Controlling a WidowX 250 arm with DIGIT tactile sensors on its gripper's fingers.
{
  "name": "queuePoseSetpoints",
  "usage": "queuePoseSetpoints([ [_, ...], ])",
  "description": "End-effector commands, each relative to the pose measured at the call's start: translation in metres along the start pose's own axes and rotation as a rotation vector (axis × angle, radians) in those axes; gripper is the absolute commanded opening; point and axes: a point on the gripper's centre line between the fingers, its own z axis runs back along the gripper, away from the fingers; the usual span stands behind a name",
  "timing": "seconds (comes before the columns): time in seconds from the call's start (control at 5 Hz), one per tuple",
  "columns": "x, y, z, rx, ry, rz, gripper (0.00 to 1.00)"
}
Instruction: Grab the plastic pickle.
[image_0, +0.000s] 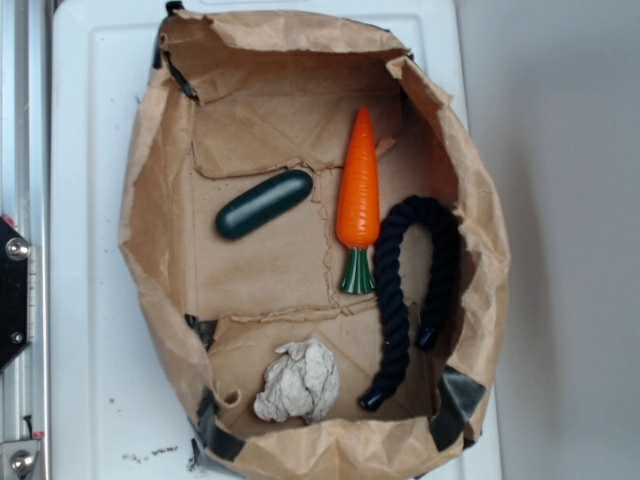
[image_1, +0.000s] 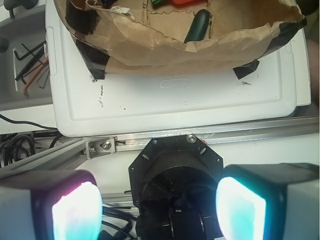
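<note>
On the white surface (image_0: 85, 200) sits a brown paper bag (image_0: 150, 200) opened into a shallow tray with crumpled walls. Going left to right inside it in the exterior view: the plastic pickle (image_0: 264, 203) lies on the flat paper floor, left of centre, tilted with its right end toward the far side, touching nothing. Nearer the front edge sits a ball of crumpled paper (image_0: 298, 381). Right of the pickle, apart from it, the orange carrot (image_0: 359, 192) points away, green stem nearest. Furthest right, a dark rope (image_0: 410, 290) curls in a hook just beside the carrot's stem.

The claw (image_1: 159, 207) appears only in the wrist view; its two pads stand wide apart with nothing between them, well short of the bag.

By my reading the task is barely begun: approach, descent and closing all remain.
</note>
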Motion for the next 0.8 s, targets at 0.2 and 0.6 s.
queuePoseSetpoints([
  [0.2, 0.047, -0.017, -0.027, 0.044, 0.045, 0.074, 1.00],
  [0.6, 0.142, -0.025, -0.076, 0.062, 0.090, 0.050, 1.00],
])
